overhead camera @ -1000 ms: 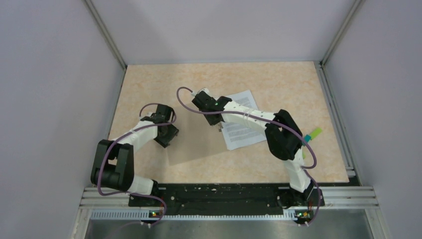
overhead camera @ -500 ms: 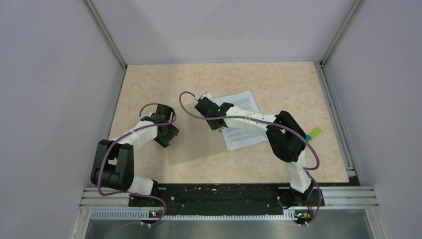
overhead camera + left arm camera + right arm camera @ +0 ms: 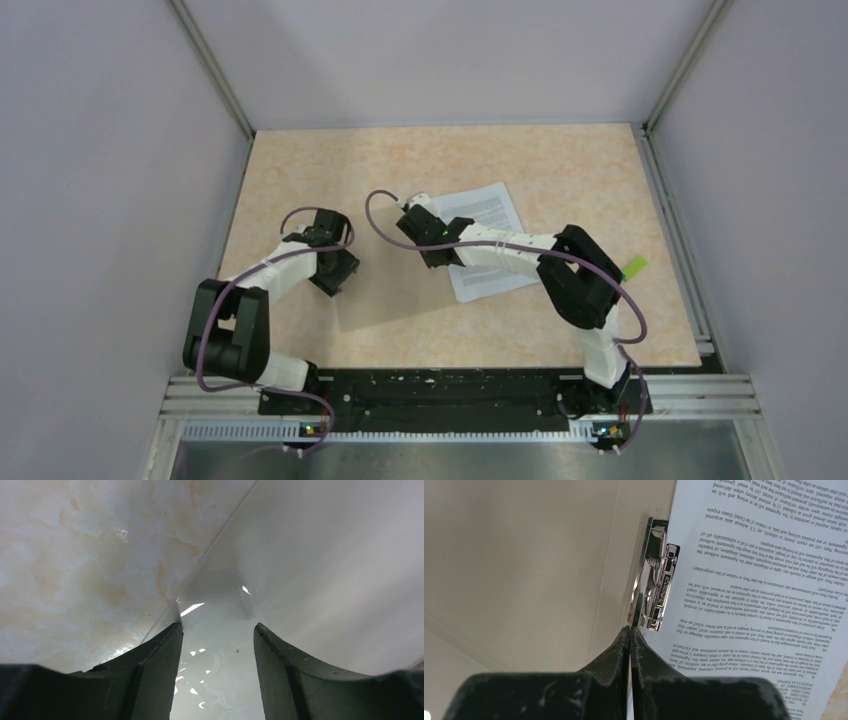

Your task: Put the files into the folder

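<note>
In the middle of the table (image 3: 300,170), the folder (image 3: 385,295) lies flat, and the files (image 3: 490,215) rest at an angle just to its right, printed side up, well short of the far wall. The right arm reaches leftward across the sheets, so only their far and near ends show from above.

Seen from the right wrist, the right gripper (image 3: 629,629) has its fingers pressed together with no gap showing, the tips right at the near end of a metal clip (image 3: 656,587). The clip sits along the seam where the plain folder surface meets the left edge of the paper. Whether a sheet edge is caught between those tips is hard to tell, as the seam is too thin to read.

At the folder's left edge the left gripper (image 3: 217,627) is low over the surface with its fingers spread. Between them lies a glossy patch of the folder, and nothing is pinched. Marbled tabletop shows to one side of it, pale folder surface to the other.

A small green block (image 3: 633,268) lies near the right edge, well apart from the papers.
</note>
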{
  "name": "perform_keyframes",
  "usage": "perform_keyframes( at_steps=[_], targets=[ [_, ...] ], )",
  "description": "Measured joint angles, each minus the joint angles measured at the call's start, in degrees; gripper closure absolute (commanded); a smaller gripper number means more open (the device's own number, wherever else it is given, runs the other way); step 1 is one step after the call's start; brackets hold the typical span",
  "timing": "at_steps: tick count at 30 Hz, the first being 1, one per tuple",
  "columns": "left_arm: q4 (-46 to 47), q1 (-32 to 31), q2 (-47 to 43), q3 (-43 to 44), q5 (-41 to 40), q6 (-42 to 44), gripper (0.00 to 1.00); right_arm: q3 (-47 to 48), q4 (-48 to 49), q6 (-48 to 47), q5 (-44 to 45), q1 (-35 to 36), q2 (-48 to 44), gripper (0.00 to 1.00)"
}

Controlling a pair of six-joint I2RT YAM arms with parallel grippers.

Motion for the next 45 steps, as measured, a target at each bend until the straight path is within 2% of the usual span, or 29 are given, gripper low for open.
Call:
perform_keyframes(
  at_steps=[31, 45],
  targets=[
    [-0.48, 0.0, 0.37, 0.46, -0.02, 0.0, 0.4, -5.97, 6.54, 1.55, -2.08, -1.42, -1.4, 1.0],
    [-0.22, -0.07, 0.24, 0.33, -0.07, 0.02, 0.4, -8.61, 9.53, 2.01, -7.8, -3.87, -2.25, 1.0]
  ],
)
